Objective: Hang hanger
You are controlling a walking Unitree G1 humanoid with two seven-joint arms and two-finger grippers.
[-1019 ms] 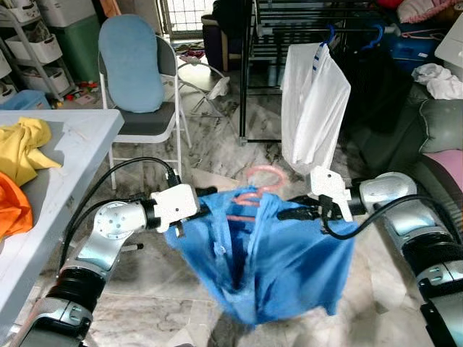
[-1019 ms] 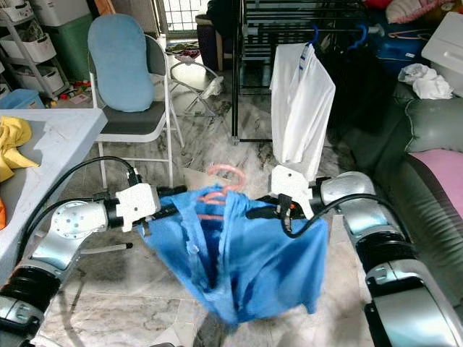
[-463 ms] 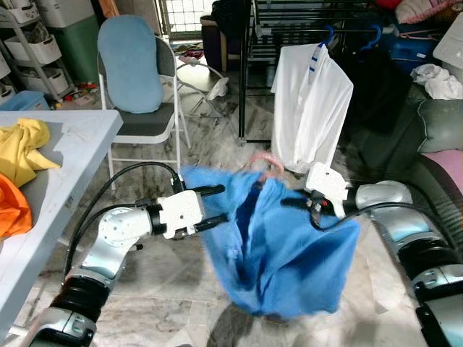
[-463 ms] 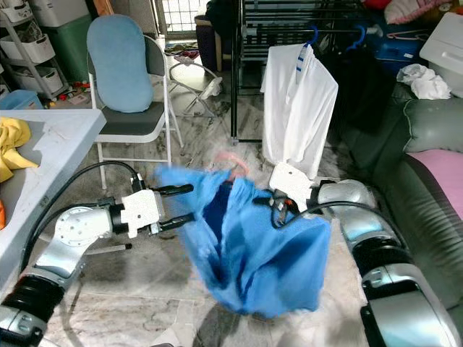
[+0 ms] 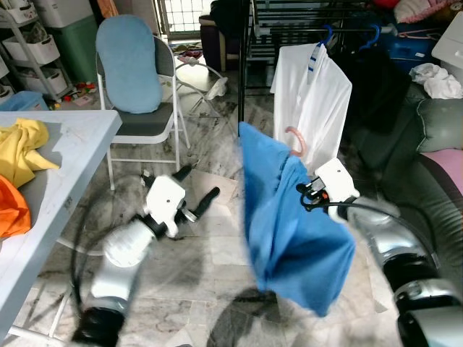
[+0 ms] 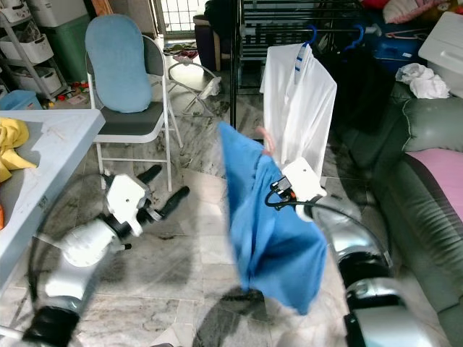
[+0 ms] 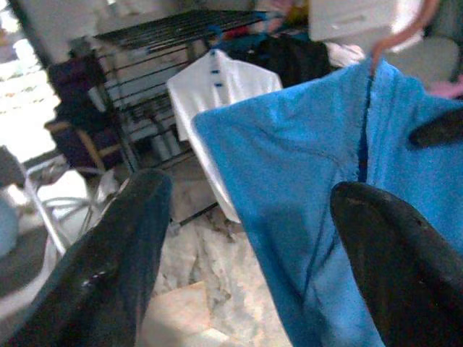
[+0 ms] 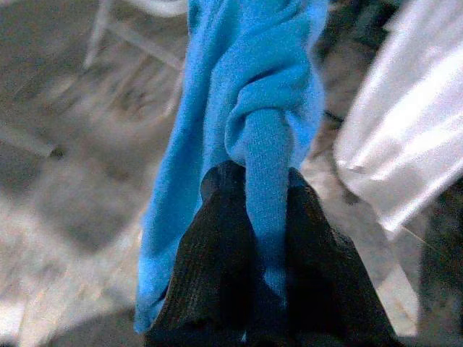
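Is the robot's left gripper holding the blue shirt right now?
No: the left gripper is open and apart from the blue shirt, which the right gripper alone pinches.

Looking along the left gripper (image 7: 239, 253): two black fingers (image 7: 108, 267) spread wide, jaws apart, nothing between them. Beyond the gap, a blue shirt (image 7: 325, 173) draped from a pink hanger (image 7: 401, 32), its hook curving up near a white block at the top. Farther back, a white shirt (image 7: 217, 90) hung on a dark metal rack (image 7: 166, 29), dark garments beside it. Below, pale marbled floor (image 7: 210, 289). Off to one side, a folding chair frame (image 7: 58, 188), blurred, in bright light.
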